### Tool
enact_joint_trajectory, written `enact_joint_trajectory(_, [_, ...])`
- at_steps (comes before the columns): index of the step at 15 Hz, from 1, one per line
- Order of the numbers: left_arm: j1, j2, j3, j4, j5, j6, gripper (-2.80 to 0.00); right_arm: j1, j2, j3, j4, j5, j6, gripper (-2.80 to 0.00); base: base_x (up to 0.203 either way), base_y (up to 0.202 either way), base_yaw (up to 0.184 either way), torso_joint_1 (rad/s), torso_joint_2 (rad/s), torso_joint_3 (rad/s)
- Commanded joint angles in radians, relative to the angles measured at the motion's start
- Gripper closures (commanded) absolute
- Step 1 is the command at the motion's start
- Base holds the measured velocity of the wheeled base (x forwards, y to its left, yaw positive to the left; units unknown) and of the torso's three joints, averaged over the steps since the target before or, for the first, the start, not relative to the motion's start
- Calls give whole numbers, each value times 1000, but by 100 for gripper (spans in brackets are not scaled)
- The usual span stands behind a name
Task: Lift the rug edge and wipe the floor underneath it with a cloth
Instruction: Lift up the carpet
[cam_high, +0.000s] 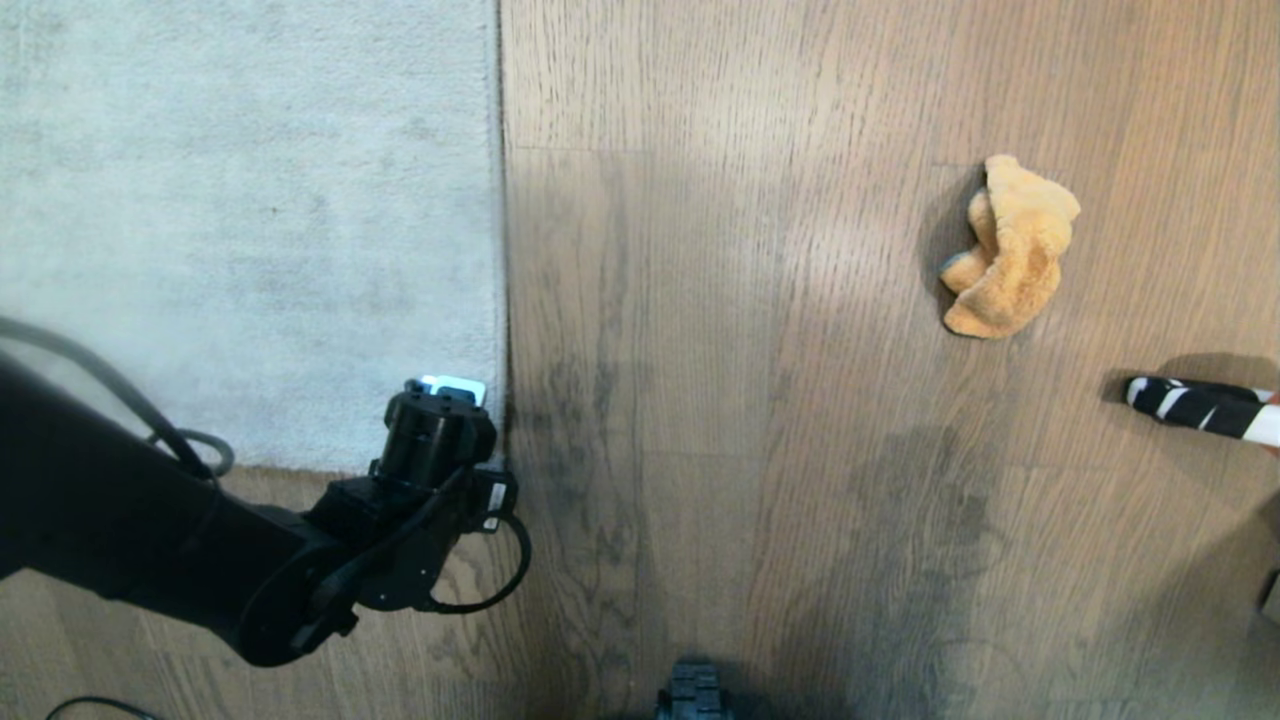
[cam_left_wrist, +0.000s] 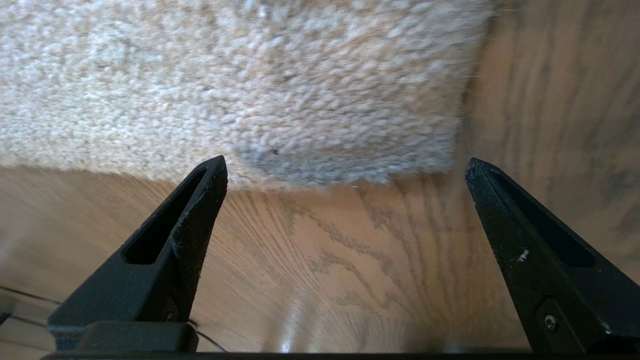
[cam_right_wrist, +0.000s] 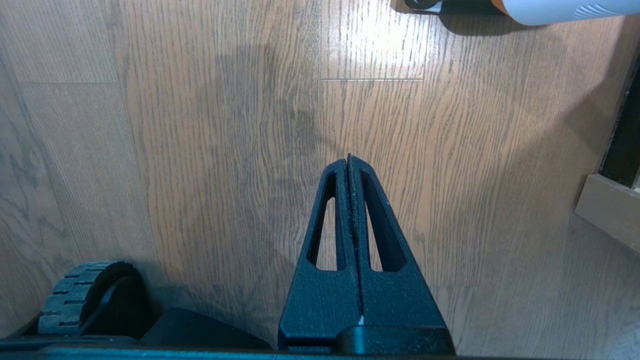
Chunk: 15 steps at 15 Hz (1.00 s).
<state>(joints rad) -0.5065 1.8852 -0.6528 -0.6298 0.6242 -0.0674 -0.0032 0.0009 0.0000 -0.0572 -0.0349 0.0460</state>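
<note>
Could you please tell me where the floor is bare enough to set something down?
Bare brown wood-grain floor runs between the pale grey rug's edge and the orange-tan plush cloth. It is crowded at the rug corner, where the open left pincer sits.

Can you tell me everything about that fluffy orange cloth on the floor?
The cloth is a small orange-tan rag, plush and fuzzy like a towel. It lies crumpled in a lumpy heap, folds bunched together, on the brown wood floor, far from the rug. Nothing holds or touches it except the floor. It casts a dark shadow on one side.
</note>
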Motion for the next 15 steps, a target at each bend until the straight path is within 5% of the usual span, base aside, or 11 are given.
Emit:
enact_joint_trajectory(1, [5,23,1,-5,11,3,-280,0,1,0,-1,0,0,0,0,0,0,0,0,0])
enact_joint_trajectory(5, [22,44,-1,-22,22,33,-280,0,1,0,-1,0,0,0,0,0,0,0,0,0])
enact_joint_trajectory(11, [52,109,-1,-211,29,130,-280,0,1,0,-1,0,0,0,0,0,0,0,0,0])
enact_joint_trajectory(15, [54,115,-1,-225,29,132,-280,0,1,0,-1,0,0,0,0,0,0,0,0,0])
